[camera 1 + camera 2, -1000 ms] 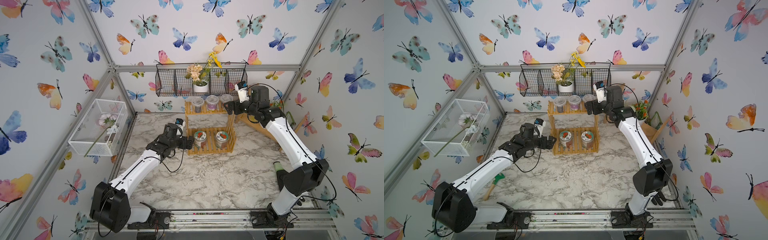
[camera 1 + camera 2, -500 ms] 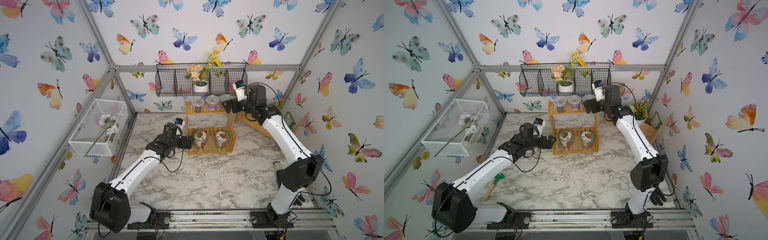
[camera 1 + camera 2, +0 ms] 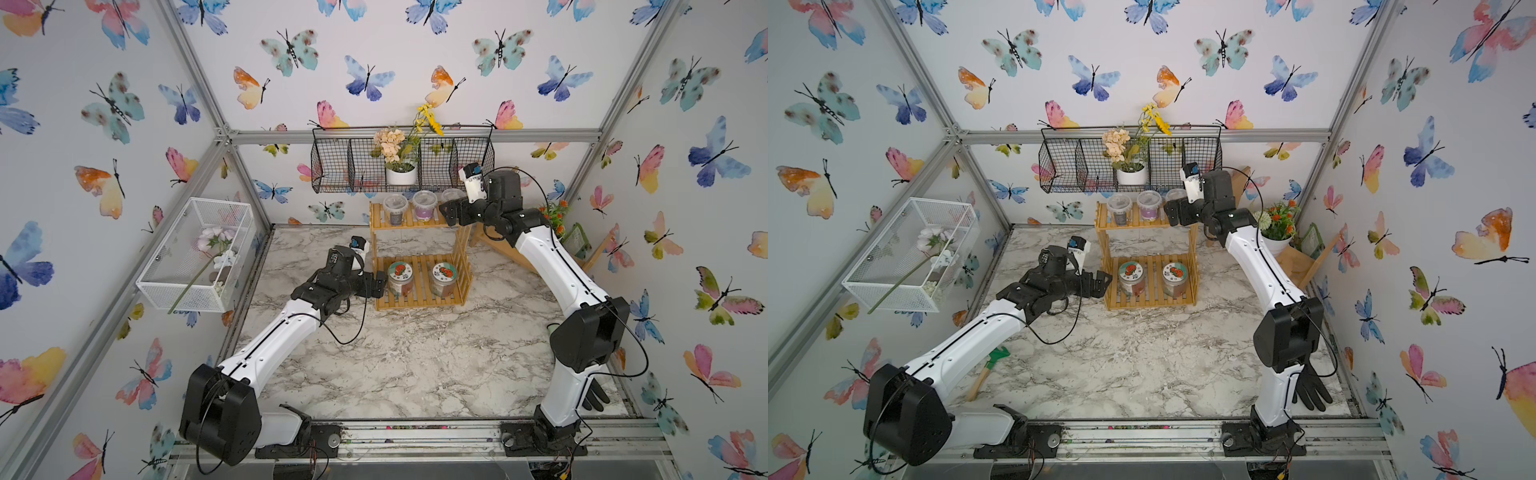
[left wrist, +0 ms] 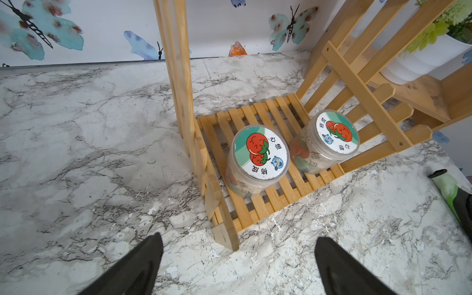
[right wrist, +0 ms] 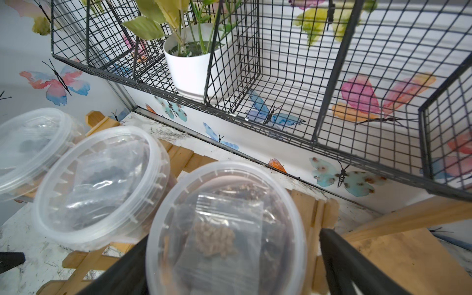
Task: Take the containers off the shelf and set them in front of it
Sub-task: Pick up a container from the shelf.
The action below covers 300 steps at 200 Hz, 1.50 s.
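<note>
Cup (image 5: 226,229) seemingly within right hand (image 5: 233,238)

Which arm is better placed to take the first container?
Right. The right claw, open, straddles the end cup on the top tier. The left claw, open too, sits short of the jars, a post of the shelf in its way.

shelf (image 3: 421,286): yellowish bamboo, slatted
jars (image 4: 261,155): clear sides; lids teal and white with red tomatoes and a small blue figure
cups (image 5: 102,184): clear, cloudy lids
desk (image 3: 415,361): white marble, grey veins
walls (image 3: 374,54): white, strewn with watercolour butterflies in teal, blue, pink and orange
basket (image 3: 336,166): black wire grid
pot (image 3: 401,176): white
arms (image 3: 274,345): white, black joints
fingers (image 4: 132,268): black
</note>
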Each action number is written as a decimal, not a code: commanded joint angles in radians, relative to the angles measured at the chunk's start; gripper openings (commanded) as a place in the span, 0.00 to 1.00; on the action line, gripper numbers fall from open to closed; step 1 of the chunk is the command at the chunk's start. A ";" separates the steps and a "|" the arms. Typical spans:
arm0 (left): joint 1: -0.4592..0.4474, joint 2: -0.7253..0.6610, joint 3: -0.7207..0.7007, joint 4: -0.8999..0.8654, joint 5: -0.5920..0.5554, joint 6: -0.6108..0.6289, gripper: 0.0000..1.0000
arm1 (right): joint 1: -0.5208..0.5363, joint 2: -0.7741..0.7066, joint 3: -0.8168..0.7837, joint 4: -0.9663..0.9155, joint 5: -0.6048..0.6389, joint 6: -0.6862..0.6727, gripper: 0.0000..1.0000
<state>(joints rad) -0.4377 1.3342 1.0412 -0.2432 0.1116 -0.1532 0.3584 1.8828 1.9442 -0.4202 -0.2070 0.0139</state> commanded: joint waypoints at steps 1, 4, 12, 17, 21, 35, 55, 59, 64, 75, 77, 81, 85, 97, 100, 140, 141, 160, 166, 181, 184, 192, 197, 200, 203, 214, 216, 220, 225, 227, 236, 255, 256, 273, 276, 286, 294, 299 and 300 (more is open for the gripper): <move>0.006 -0.009 -0.004 0.016 0.033 0.012 0.99 | -0.004 0.022 0.039 0.030 -0.017 -0.006 0.98; 0.005 -0.009 -0.004 0.016 0.034 0.012 0.99 | -0.004 0.024 0.040 0.032 -0.017 -0.006 0.98; 0.005 -0.009 -0.004 0.018 0.033 0.012 0.99 | -0.003 0.029 0.045 0.034 -0.015 -0.006 0.98; 0.005 -0.007 -0.004 0.018 0.033 0.011 0.99 | -0.003 0.033 0.049 0.034 -0.016 -0.007 0.98; 0.006 -0.008 -0.004 0.018 0.033 0.011 0.99 | -0.003 0.037 0.052 0.035 -0.017 -0.008 0.98; 0.005 -0.006 -0.004 0.019 0.033 0.011 0.99 | 0.000 0.049 0.068 0.037 -0.019 -0.006 0.98; 0.004 -0.004 -0.004 0.021 0.031 0.009 0.99 | 0.002 0.060 0.083 0.037 -0.020 -0.004 0.95; 0.006 -0.003 -0.004 0.021 0.032 0.009 0.99 | 0.004 0.061 0.084 0.037 -0.019 -0.003 0.94; 0.005 -0.003 -0.003 0.021 0.033 0.009 0.99 | 0.004 0.062 0.084 0.038 -0.017 -0.002 0.93; 0.006 -0.001 -0.003 0.021 0.031 0.007 0.99 | 0.004 0.061 0.082 0.041 -0.020 -0.002 0.88; 0.005 -0.001 -0.003 0.021 0.032 0.007 0.99 | 0.004 0.062 0.082 0.041 -0.020 -0.002 0.87; 0.005 -0.001 -0.001 0.021 0.031 0.007 0.99 | 0.004 0.062 0.082 0.041 -0.019 -0.002 0.85; 0.005 0.000 -0.002 0.021 0.032 0.007 0.99 | 0.004 0.061 0.080 0.041 -0.021 -0.002 0.83; 0.005 0.000 -0.003 0.022 0.030 0.006 0.99 | 0.005 0.058 0.076 0.042 -0.023 -0.002 0.75; 0.005 0.000 -0.001 0.022 0.030 0.006 0.99 | 0.005 0.057 0.075 0.044 -0.023 -0.002 0.74; 0.005 0.002 -0.001 0.024 0.030 0.004 0.99 | 0.005 0.029 0.041 0.060 -0.024 -0.002 0.61; 0.005 0.001 -0.001 0.024 0.030 0.004 0.99 | 0.005 0.028 0.041 0.060 -0.023 -0.002 0.60; 0.005 0.004 0.002 0.025 0.031 0.004 0.99 | 0.005 0.015 0.033 0.061 -0.023 -0.002 0.59; 0.005 0.006 0.003 0.026 0.032 0.004 0.99 | 0.005 0.010 0.030 0.062 -0.026 -0.002 0.59; 0.005 0.007 0.004 0.025 0.031 0.004 0.99 | 0.005 0.000 0.026 0.061 -0.030 0.000 0.58; 0.005 0.008 0.005 0.025 0.033 0.004 0.99 | 0.005 -0.002 0.025 0.061 -0.032 0.000 0.58; 0.005 0.007 0.005 0.027 0.034 0.004 0.99 | 0.005 -0.007 0.025 0.059 -0.035 0.001 0.58; 0.005 0.008 0.004 0.028 0.033 0.002 0.99 | 0.005 -0.010 0.025 0.057 -0.034 0.001 0.57; 0.005 0.007 0.004 0.027 0.033 0.002 0.99 | 0.005 -0.012 0.024 0.055 -0.036 0.001 0.57; 0.005 0.008 0.003 0.027 0.033 0.003 0.99 | 0.006 -0.014 0.023 0.054 -0.037 0.001 0.57; 0.005 0.009 0.003 0.028 0.035 0.003 0.99 | 0.007 -0.027 0.017 0.054 -0.037 0.003 0.57; 0.006 0.009 0.003 0.028 0.035 0.003 0.99 | 0.008 -0.029 0.014 0.054 -0.038 0.003 0.57; 0.005 0.009 0.003 0.028 0.034 0.001 0.99 | 0.008 -0.034 0.011 0.054 -0.039 0.003 0.57; 0.005 0.009 0.003 0.028 0.035 0.002 0.99 | 0.008 -0.040 0.008 0.054 -0.041 0.003 0.56; 0.005 0.010 0.003 0.028 0.036 0.002 0.99 | 0.008 -0.042 0.006 0.054 -0.042 0.003 0.56; 0.005 0.009 0.006 0.029 0.036 0.002 0.99 | 0.010 -0.053 -0.002 0.054 -0.045 0.004 0.56; 0.005 0.012 0.005 0.031 0.034 0.004 0.99 | 0.013 -0.073 -0.008 0.041 -0.054 0.007 0.56; 0.005 0.012 0.006 0.031 0.033 0.004 0.99 | 0.013 -0.075 -0.009 0.040 -0.054 0.007 0.56; 0.005 0.013 0.005 0.033 0.033 0.003 0.99 | 0.019 -0.111 -0.037 0.037 -0.061 0.011 0.56; 0.005 0.013 0.005 0.033 0.035 0.003 0.99 | 0.021 -0.119 -0.044 0.038 -0.063 0.012 0.56; 0.005 0.011 0.005 0.035 0.034 0.000 0.99 | 0.024 -0.146 -0.070 0.037 -0.066 0.014 0.56; 0.005 0.011 0.004 0.034 0.035 0.000 0.99 | 0.025 -0.168 -0.093 0.037 -0.067 0.013 0.56; 0.005 0.011 0.002 0.035 0.035 0.000 0.99 | 0.027 -0.182 -0.109 0.034 -0.069 0.014 0.55; 0.005 0.010 0.002 0.035 0.035 0.000 0.99 | 0.027 -0.185 -0.112 0.034 -0.071 0.014 0.55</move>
<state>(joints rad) -0.4377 1.3407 1.0412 -0.2222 0.1116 -0.1535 0.3733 1.7775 1.8809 -0.3805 -0.2405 0.0177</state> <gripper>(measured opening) 0.987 0.705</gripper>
